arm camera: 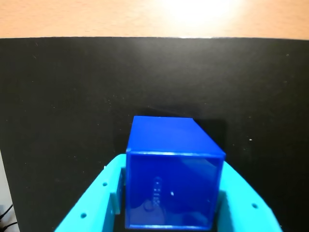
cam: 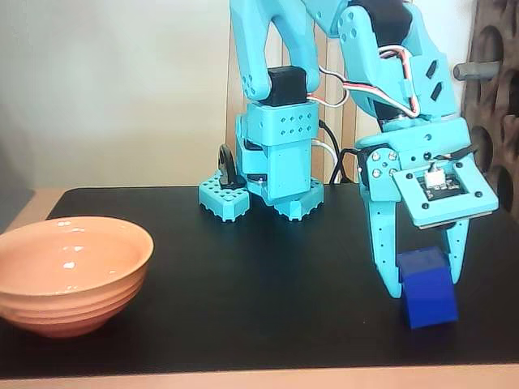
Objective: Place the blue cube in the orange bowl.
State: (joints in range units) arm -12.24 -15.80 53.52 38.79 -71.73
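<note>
The blue cube (cam: 427, 288) is held tilted just off the desk (cam: 243, 275) near its front right corner in the fixed view, straddled by the tool (cam: 424, 279), which looks closed on it. If it's carried with a loose pinch, the cube could be dropped before the orange bowl (cam: 71, 274) at the front left edge is reached. Counted: one cube, one bowl.

Orange bowl (cam: 69, 275) cropped at left edge
</note>
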